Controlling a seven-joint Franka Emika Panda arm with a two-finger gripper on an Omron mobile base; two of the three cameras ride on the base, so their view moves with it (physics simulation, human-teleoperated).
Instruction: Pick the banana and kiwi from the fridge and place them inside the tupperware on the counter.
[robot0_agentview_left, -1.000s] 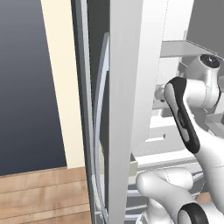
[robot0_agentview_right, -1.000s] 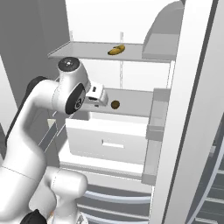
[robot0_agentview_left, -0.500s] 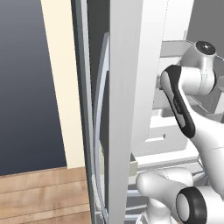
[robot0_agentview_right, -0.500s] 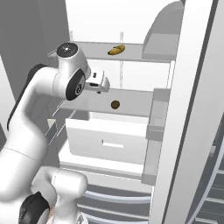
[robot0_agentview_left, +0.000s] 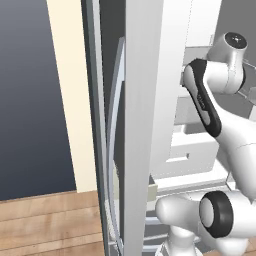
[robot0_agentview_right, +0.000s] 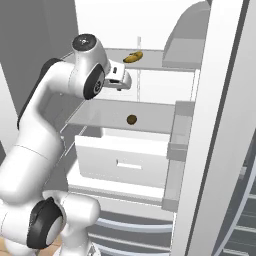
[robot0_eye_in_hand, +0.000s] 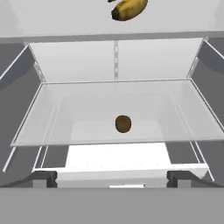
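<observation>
In the left base view my arm (robot0_agentview_left: 210, 105) reaches past the fridge (robot0_agentview_left: 142, 100) door edge. In the right base view my end effector (robot0_agentview_right: 121, 78), fingers apart and empty, sits between the shelves, banana (robot0_agentview_right: 132, 57) on the upper one, kiwi (robot0_agentview_right: 131, 119) below. In the hand view the kiwi (robot0_eye_in_hand: 123, 124) lies mid-shelf, the banana (robot0_eye_in_hand: 129, 9) on the shelf above.

A dark blue-grey wall (robot0_agentview_left: 30, 100) is filling the left of the left base view — a cream vertical panel (robot0_agentview_left: 70, 95) is standing just beside it, and warm brown wood-plank flooring (robot0_agentview_left: 50, 222) is running along below both.
</observation>
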